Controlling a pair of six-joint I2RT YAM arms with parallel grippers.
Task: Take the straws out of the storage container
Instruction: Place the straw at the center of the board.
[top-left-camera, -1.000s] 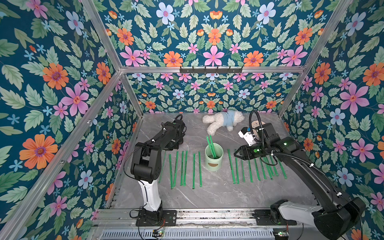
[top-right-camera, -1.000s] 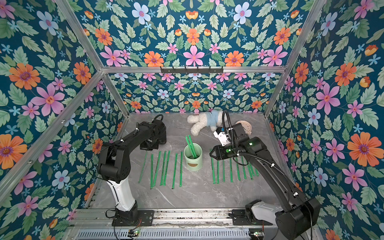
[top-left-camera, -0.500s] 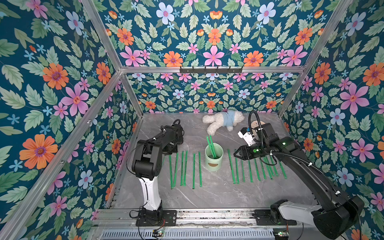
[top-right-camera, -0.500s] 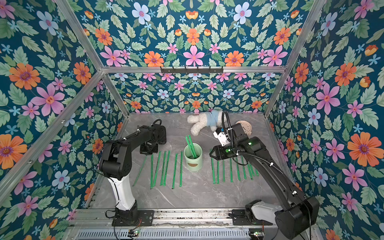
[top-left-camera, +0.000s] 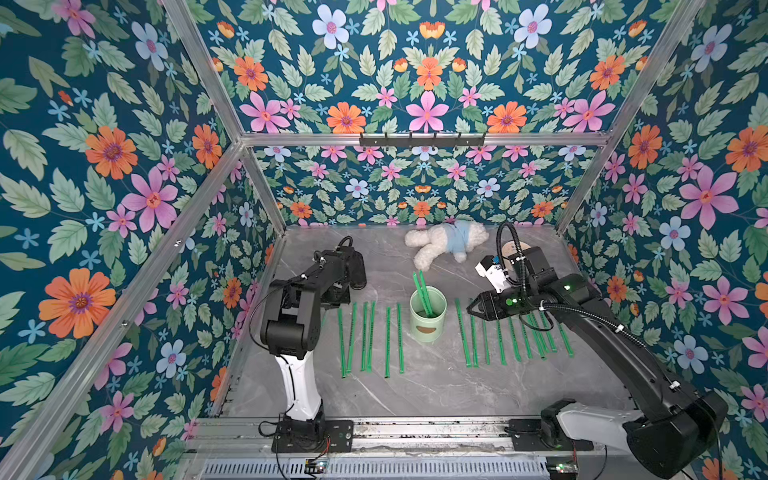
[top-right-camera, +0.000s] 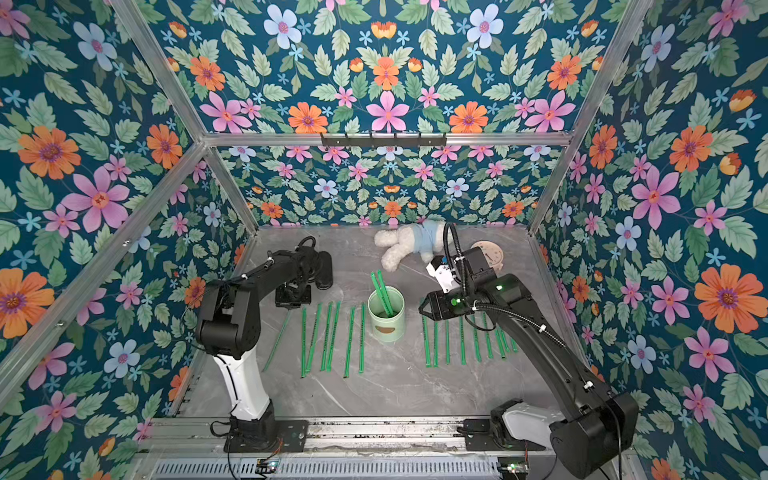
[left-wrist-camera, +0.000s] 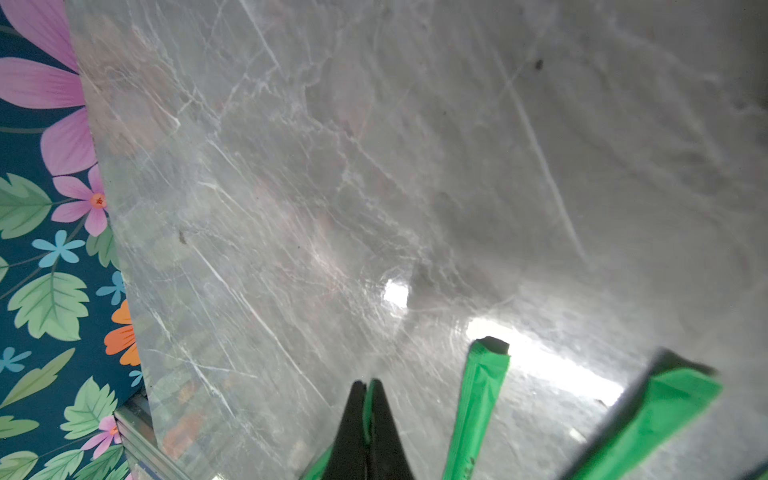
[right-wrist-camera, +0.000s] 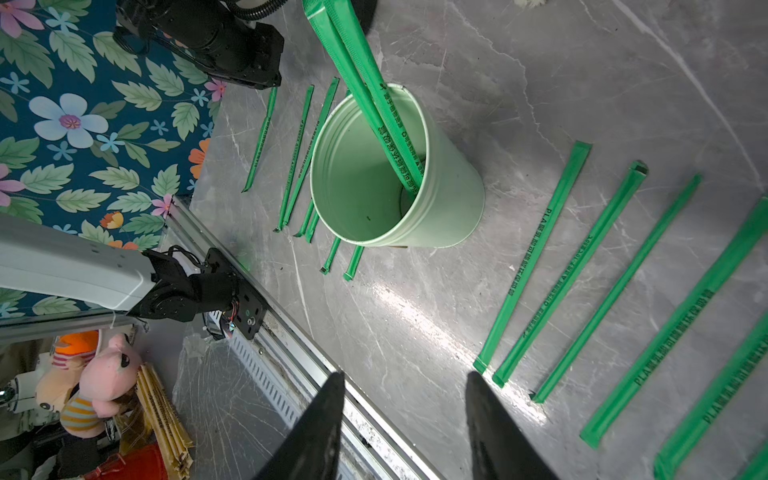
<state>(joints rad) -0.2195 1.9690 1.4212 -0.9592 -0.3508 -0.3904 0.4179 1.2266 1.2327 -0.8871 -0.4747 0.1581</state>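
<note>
Emptying the small pale mint-green cylindrical metal cup (top-left-camera: 428, 328) looks nearly finished: in both top views it stands upright mid-bench with just two long, thin, bright green printed straws (top-left-camera: 420, 286) leaning in it. On the grey marble-patterned bench (top-left-camera: 415, 395) six straws (top-left-camera: 365, 336) lie in a row on the left arm's side of the cup, and a longer row (top-left-camera: 462, 332) lies on the other side. In a top view a seventh straw (top-right-camera: 277, 341) slants from under the left fingers (top-right-camera: 291, 305) toward the side wall; whether its low end rests on the bench I cannot tell. The right fingers (top-left-camera: 471, 309) hover just beside the cup.

From the left wrist, the left fingers (left-wrist-camera: 368, 384) are pressed together on a sliver of that green straw, close above the bench, with laid straws' ends (left-wrist-camera: 486, 374) beside them.

From the right wrist, the right fingers (right-wrist-camera: 405, 378) stand partly apart with nothing between them, aimed at the cup (right-wrist-camera: 457, 199) and its two straws (right-wrist-camera: 361, 83). Left to do, I judge: set down the held one and lift out those two.

Against a second ago, the held straw has swung from nearly parallel with its row to a slant, free end out toward the wall; the right arm has not moved, and the cup holds the same two.
</note>
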